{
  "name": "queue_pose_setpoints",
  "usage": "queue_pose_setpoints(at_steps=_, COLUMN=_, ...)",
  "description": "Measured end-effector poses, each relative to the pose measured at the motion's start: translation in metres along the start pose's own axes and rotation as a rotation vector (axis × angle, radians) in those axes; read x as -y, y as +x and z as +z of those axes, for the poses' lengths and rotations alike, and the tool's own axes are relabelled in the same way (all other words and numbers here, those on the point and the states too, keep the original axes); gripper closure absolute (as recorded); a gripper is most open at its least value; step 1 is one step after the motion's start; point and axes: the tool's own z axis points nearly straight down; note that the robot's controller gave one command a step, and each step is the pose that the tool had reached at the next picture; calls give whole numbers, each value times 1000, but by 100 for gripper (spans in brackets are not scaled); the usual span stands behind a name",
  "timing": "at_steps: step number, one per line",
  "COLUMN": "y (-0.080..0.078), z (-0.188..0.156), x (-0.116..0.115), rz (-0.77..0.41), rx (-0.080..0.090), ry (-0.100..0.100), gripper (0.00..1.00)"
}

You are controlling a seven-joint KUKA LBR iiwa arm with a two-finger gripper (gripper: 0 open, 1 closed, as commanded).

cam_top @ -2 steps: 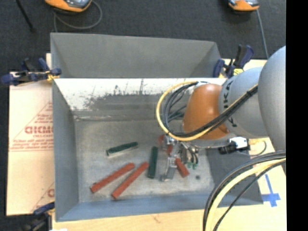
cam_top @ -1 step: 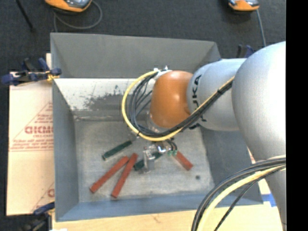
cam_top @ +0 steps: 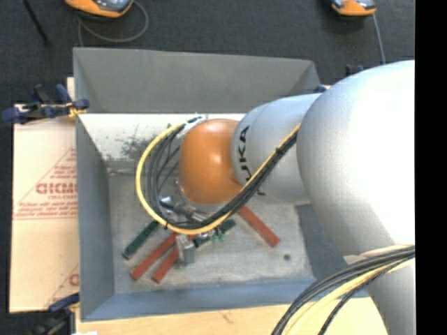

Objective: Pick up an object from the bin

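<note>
pincer (cam_top: 186, 251) at sticks (cam_top: 154, 258), bin (cam_top: 94, 222) floor front-left | lone stick (cam_top: 260, 229) to pincer's right

Light looks decent from my end: the arm (cam_top: 349, 159) is lit bright from above, and the orange cover (cam_top: 206, 159) has a soft sheen. I see shadow dulling the bin (cam_top: 230, 265) floor underneath.

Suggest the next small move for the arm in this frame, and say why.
Probably a short, straight descent onto the upper end of the nearer red-brown stick. The gripper hangs low in the bin, right by that end. A second red-brown stick and a dark green stick lie close on its left, so a sideways move risks nudging them.
</note>
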Motion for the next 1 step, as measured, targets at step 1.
queue_pose_setpoints(at_steps=1, y=0, z=-1, x=4, rz=6, rx=1, ry=2, gripper=100)
